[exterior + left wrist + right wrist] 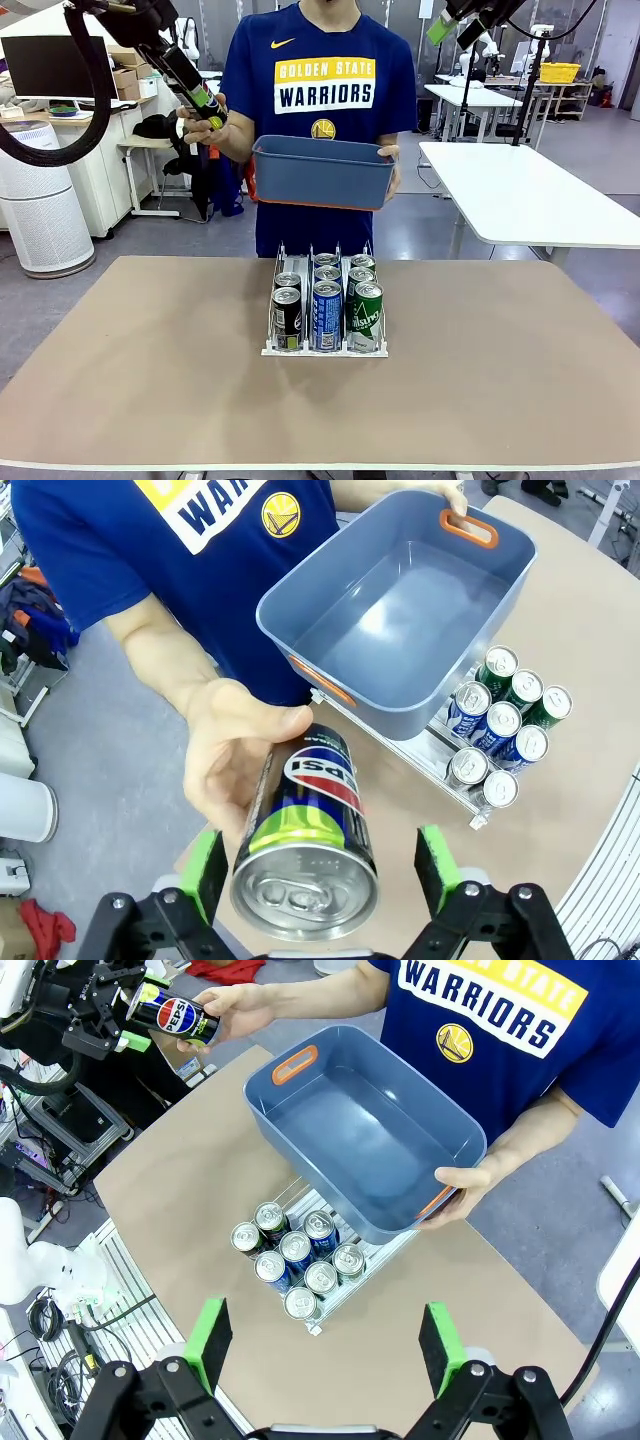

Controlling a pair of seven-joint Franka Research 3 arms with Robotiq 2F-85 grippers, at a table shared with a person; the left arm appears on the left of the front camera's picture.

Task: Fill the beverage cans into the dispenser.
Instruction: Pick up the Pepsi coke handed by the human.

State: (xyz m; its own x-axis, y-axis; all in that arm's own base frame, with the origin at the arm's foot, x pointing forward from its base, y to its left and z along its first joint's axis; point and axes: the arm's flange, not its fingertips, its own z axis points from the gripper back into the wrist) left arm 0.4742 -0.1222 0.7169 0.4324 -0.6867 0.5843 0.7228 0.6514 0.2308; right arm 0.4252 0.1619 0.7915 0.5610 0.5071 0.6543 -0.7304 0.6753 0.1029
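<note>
Handover: a person's hand offers a black can top-first to the left end effector, high off the counter's far left edge, apparently for loading.
Left end effector: green pads flank the can; whether they grip it I cannot tell.
Tub: the person's other hand holds the empty tub above the rack.
Rack: eight cans stand inside; the left lane has room.
Right end effector: raised overhead, jaws wide, empty.
</note>
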